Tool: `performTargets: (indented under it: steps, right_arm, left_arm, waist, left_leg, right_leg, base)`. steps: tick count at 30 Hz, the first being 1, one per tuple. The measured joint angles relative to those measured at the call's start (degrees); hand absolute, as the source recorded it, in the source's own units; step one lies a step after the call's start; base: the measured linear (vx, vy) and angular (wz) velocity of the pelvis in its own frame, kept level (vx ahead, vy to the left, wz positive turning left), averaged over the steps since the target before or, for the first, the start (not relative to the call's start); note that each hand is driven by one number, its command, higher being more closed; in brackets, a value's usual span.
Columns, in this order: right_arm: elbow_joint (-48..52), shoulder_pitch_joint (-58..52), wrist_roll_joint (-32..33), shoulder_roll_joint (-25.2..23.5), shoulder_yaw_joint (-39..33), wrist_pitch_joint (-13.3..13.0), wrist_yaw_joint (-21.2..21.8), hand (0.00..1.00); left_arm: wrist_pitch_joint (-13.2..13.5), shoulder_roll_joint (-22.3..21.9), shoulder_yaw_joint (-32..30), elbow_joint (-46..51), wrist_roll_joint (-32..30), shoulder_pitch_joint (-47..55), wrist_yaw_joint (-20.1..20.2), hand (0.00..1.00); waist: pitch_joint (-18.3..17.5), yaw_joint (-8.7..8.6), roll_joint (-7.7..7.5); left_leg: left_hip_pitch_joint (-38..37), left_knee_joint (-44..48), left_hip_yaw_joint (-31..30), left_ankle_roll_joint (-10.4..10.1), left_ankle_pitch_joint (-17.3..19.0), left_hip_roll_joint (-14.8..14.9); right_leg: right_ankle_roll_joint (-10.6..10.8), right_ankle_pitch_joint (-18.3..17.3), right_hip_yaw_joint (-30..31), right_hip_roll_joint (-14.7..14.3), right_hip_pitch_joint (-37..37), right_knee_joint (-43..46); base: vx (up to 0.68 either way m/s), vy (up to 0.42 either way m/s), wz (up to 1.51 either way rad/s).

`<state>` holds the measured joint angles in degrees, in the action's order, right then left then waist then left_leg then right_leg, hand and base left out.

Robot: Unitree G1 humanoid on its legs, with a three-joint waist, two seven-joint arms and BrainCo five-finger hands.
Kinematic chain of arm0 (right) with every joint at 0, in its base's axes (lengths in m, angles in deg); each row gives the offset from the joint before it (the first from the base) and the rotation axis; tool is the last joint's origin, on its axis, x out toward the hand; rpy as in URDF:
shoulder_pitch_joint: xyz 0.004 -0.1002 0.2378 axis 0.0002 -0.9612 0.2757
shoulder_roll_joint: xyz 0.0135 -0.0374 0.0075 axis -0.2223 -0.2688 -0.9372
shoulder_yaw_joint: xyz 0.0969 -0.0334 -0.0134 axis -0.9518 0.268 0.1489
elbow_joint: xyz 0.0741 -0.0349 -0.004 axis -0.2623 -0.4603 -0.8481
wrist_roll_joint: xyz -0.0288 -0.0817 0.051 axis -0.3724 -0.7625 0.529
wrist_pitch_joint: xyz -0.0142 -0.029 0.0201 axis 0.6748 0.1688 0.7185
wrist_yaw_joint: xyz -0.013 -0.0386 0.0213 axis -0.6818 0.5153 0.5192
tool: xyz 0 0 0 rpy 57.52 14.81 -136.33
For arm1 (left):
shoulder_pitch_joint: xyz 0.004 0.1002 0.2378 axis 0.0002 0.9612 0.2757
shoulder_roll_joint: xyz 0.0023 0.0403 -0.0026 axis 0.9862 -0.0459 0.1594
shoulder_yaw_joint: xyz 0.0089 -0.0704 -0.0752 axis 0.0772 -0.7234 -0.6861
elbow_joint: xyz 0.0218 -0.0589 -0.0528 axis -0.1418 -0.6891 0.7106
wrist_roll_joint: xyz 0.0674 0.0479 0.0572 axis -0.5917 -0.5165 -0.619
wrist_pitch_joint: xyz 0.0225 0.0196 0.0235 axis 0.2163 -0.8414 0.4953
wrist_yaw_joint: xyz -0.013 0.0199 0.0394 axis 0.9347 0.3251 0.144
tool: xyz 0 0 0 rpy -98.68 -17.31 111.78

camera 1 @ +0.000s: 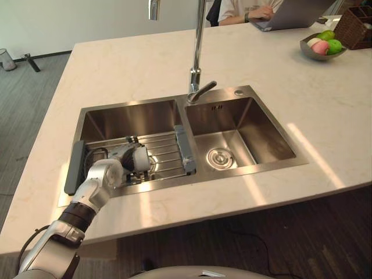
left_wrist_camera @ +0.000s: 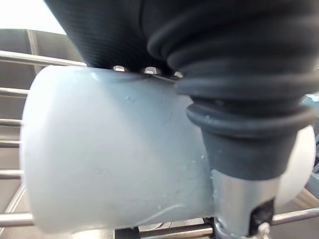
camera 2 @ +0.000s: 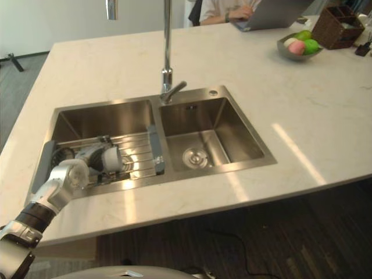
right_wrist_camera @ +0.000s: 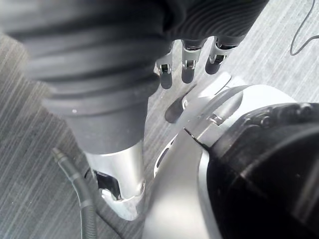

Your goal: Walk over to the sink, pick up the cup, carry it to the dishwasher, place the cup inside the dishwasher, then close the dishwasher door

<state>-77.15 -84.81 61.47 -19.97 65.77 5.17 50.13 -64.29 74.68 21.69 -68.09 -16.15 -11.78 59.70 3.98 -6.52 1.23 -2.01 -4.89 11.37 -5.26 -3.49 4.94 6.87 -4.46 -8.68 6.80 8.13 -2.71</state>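
Sink (camera 1: 244, 125) is brushed stainless steel with a satin sheen, and the faucet (camera 1: 198, 46) is polished shiny metal. Countertop (camera 1: 128, 64) is smooth pale stone-look, faintly veined, low gloss. Rack (camera 1: 165, 154) in the left basin has bright metal rods and matt grey plastic ends. Cup (left_wrist_camera: 109, 149) is smooth, matt, pale and plastic-looking. Left hand (camera 1: 107, 174) has a silver metallic shell and a matt black ribbed rubbery cover. Far-right basket (camera 1: 356, 26) is woven wicker.

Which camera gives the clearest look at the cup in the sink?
The left wrist view: the cup looms large, lying on the rack. Both eye views show it small, partly covered by the left hand.
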Motion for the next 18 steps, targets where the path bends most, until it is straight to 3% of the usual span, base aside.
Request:
performTargets:
  steps: [6, 11, 14, 18]
  right_arm:
    - [0.0, 0.0, 0.0, 0.4, 0.0, 0.0, -0.1, 0.0]
    - [0.0, 0.0, 0.0, 0.4, 0.0, 0.0, -0.1, 0.0]
    - [0.0, 0.0, 0.0, 0.5, 0.3, -0.3, -0.1, 0.0]
    - [0.0, 0.0, 0.1, 0.5, 0.7, -0.3, -0.1, 0.0]
  left_arm:
    - [1.4, 0.0, 0.0, -2.2, -0.9, -1.7, 2.9, 1.0]
    - [1.8, 0.0, 0.1, -2.3, -1.0, -2.2, 2.9, 1.0]
    - [2.0, 0.0, 0.7, -2.8, 0.0, -2.3, 0.9, 1.0]
    - [2.9, 0.7, 2.2, -3.9, 2.5, -2.0, -4.7, 1.0]
  waist:
    - [-0.1, -0.15, 0.2]
    - [-0.1, -0.15, 0.18]
    - [-0.1, -0.14, 0.18]
    - [-0.1, -0.09, 0.16]
  left_leg:
    - [-0.1, 0.0, 0.0, 0.0, 0.0, 0.0]
    - [-0.1, 0.0, -0.1, 0.0, 0.0, -0.2]
    - [-0.1, 0.0, -0.1, 0.1, -0.1, -0.2]
    - [-0.1, 0.0, -0.2, 0.2, -0.1, -0.3]
  right_leg:
    - [0.1, -0.1, 0.0, 0.1, 0.0, 0.1]
    - [0.1, -0.1, 0.0, 0.2, 0.0, 0.2]
    - [0.1, -0.1, 0.0, 0.2, 0.0, 0.3]
    - [0.2, -0.1, -0.1, 0.3, 0.0, 0.4]
  base:
    - [0.0, 0.0, 0.0]
    - [0.0, 0.0, 0.0]
    - [0.0, 0.0, 0.0]
    - [0.0, 0.0, 0.0]
